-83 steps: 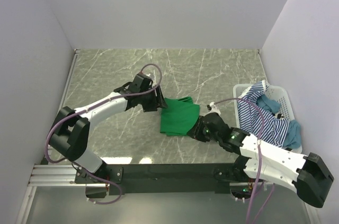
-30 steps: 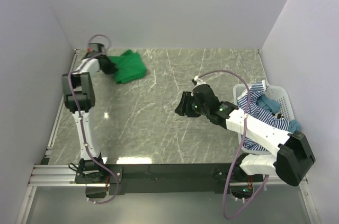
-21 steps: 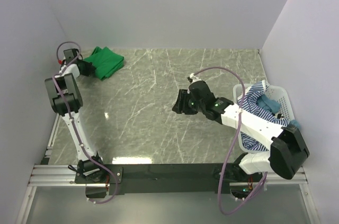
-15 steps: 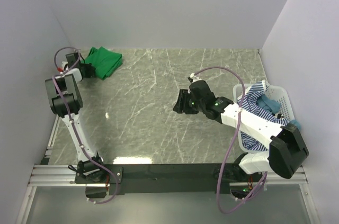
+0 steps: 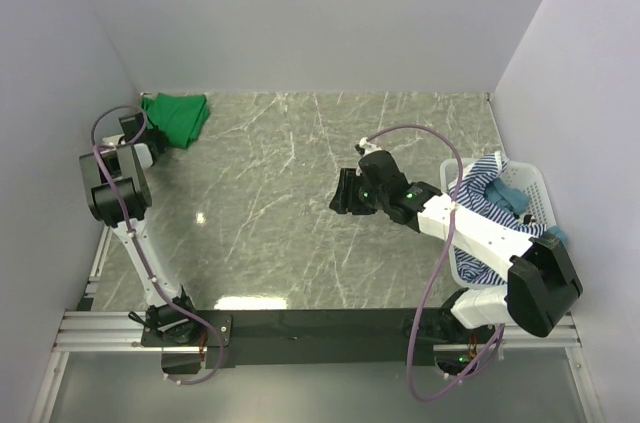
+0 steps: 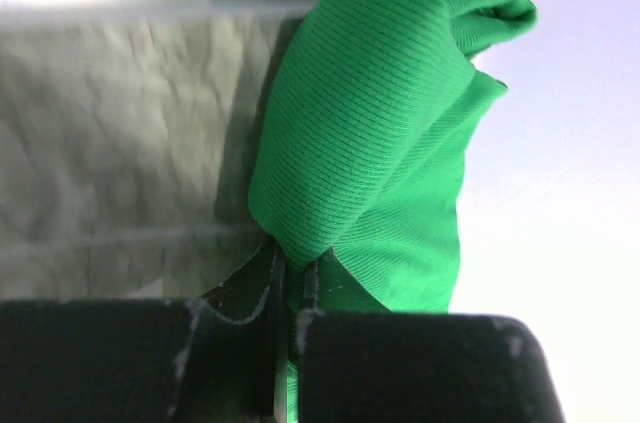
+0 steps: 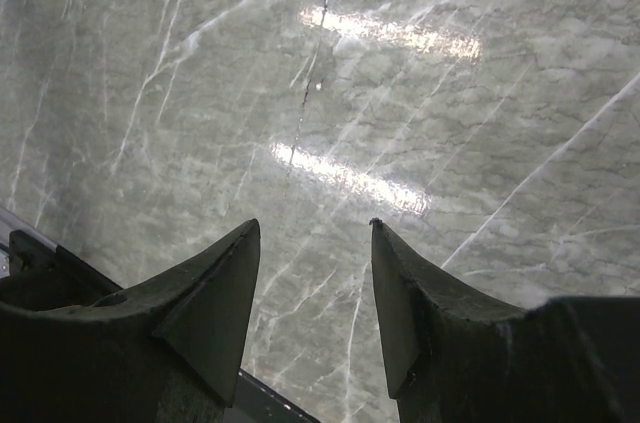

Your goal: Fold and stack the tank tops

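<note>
The green tank top (image 5: 175, 115) lies in a compact bundle at the back corner of the counter (image 5: 300, 243), as far from the white slatted basket (image 5: 538, 195) as the surface allows. It is bunched against the wall there. The left hand (image 6: 288, 283) is clamped on its near edge, fingers pressed together with a pinch of ribbed green cloth between them. From here the folds look rough rather than crisp, and I cannot tell whether the bundle lies flat or leans on the wall.

The right hand (image 7: 315, 228) hangs over bare marble a little way out from the basket, on the side toward the green top. Its fingers are apart and nothing is in them.

In the basket, the navy-and-white striped tank top (image 5: 490, 223) spills over the rim nearest that hand, with the teal tank top (image 5: 513, 199) heaped beside it. Neither is folded.

By my reckoning the job is about a third done. One garment is folded after a fashion and not yet let go, while two wait in the basket and no stack exists.
</note>
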